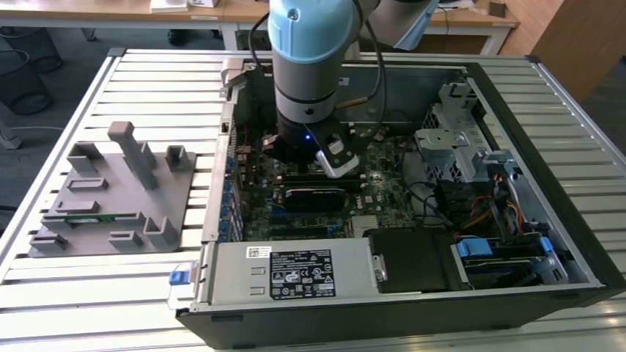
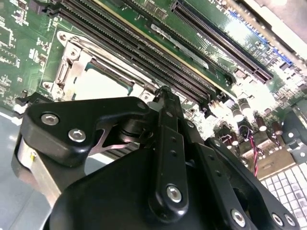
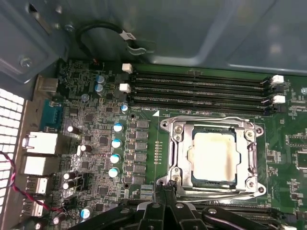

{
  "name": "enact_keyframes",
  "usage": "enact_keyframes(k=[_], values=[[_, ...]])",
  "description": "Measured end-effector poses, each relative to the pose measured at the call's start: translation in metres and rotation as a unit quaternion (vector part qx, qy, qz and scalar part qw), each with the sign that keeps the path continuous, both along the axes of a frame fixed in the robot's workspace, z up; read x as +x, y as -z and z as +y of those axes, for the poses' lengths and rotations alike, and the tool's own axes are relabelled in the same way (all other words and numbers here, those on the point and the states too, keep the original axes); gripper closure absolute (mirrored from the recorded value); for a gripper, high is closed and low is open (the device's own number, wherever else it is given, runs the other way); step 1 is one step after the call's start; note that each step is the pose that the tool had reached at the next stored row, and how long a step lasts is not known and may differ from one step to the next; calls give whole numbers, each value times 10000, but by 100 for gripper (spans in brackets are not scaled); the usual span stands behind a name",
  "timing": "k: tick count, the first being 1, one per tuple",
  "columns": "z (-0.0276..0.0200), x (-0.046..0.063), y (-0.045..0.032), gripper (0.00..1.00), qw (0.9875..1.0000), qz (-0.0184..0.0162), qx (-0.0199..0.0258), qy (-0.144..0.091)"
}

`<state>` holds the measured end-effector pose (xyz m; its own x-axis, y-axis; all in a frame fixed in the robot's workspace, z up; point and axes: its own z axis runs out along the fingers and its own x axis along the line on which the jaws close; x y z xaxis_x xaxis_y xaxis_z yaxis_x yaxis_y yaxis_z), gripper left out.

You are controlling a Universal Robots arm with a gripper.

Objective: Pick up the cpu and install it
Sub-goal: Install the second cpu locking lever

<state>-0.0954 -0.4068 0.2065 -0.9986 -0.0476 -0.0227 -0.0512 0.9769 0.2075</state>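
Observation:
The cpu (image 3: 213,155) lies flat inside the square socket frame (image 3: 175,143) on the green motherboard, its pale top facing up. It also shows in the second wrist view as a pale square (image 2: 98,85) within the metal frame. My gripper (image 3: 165,190) hangs just above the board at one edge of that frame, fingers pressed together with nothing between them. In the second wrist view its black fingers (image 2: 163,93) end beside the socket corner. In the exterior view the arm reaches down into the open computer case and the gripper (image 1: 311,170) sits over the board's middle.
Long black memory slots (image 3: 201,91) run beside the socket. A black cable (image 3: 110,31) loops along the case wall. A grey fixture tray (image 1: 108,194) holding a green memory stick (image 1: 93,217) lies at the exterior view's left. The power supply (image 1: 293,271) and drive cage (image 1: 459,147) border the board.

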Motion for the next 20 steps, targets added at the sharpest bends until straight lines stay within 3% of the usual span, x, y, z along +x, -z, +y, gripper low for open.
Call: enact_keyframes(k=[9,20], values=[[-5,0,-65,89,10000,0,14,0],[-118,16,-62,89,10000,2,65,0]])
